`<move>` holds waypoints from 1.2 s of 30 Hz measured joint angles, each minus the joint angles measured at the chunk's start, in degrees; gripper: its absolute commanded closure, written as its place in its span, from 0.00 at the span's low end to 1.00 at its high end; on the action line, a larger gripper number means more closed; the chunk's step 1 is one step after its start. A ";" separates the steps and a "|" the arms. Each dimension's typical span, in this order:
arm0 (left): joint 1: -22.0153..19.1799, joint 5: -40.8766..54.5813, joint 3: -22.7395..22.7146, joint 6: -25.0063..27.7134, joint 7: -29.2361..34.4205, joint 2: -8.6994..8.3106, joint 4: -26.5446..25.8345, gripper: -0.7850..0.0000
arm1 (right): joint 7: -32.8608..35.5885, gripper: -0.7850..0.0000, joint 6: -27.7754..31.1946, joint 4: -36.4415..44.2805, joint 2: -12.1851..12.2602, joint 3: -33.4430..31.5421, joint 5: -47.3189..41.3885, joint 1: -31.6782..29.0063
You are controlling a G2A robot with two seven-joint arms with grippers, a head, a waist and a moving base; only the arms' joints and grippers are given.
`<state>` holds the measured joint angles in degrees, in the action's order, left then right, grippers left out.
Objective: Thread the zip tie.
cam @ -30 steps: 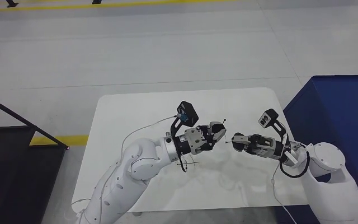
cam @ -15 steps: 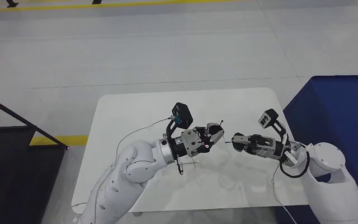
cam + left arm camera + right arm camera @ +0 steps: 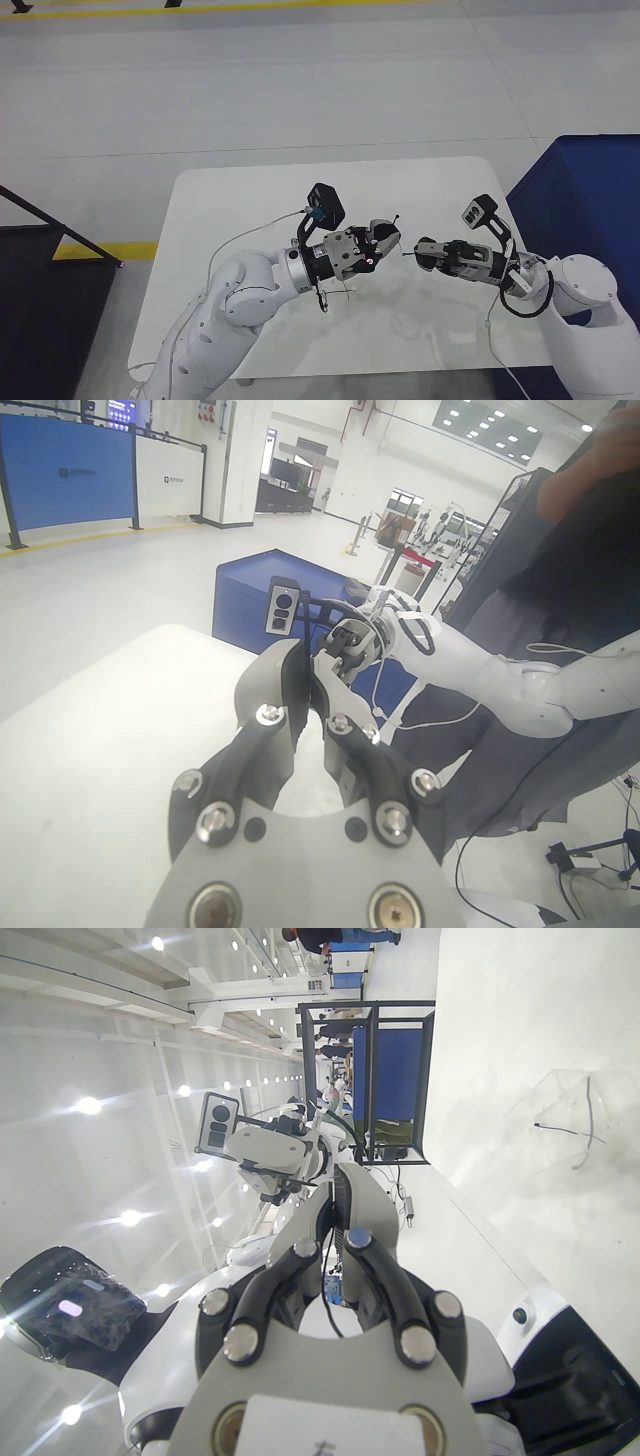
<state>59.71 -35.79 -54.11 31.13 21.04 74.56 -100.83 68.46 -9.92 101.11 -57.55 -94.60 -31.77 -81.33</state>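
Hands nose to nose above the middle of the table, a shade toward its right edge, and this looks every bit a threading set-up. Left hand is clamped on the zip tie, fingers closed right onto the black strap. The strap stands up clear of the fingertips with its upper end out in free air, and I'd say that's to give the other side an open target.

Right hand has its fingers pinched together too. From above, a dark tip pokes out of it, aimed straight at the left hand. I take that for the tie's tail, though it's too thin to be sure. There's a small gap between the two, nothing touching yet.

Poses now. Left arm comes up from the table's near left corner, elbow bent, forearm angled in, wrist rolled so its camera rides on the far side. Right arm comes in across the right edge, forearm almost level, hand pointing left. Both hands are up off the table, so the tie is clear of it.
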 measured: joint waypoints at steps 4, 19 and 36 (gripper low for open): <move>0.00 0.00 0.00 0.00 0.00 0.00 0.00 1.00 | 0.00 1.00 0.00 0.00 0.00 0.00 0.00 0.00; 0.00 0.00 0.00 0.00 0.00 0.00 0.00 1.00 | -0.68 1.00 -0.45 1.08 -0.01 1.10 -0.96 -0.87; 1.38 1.45 -0.85 0.77 -0.21 -0.23 -1.20 1.00 | -1.11 1.00 -1.94 2.42 0.34 1.05 -3.03 -1.30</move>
<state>61.09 -34.33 -54.96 31.90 20.84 74.33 -102.03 67.35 -11.86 103.52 -57.21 -93.55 -34.79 -82.63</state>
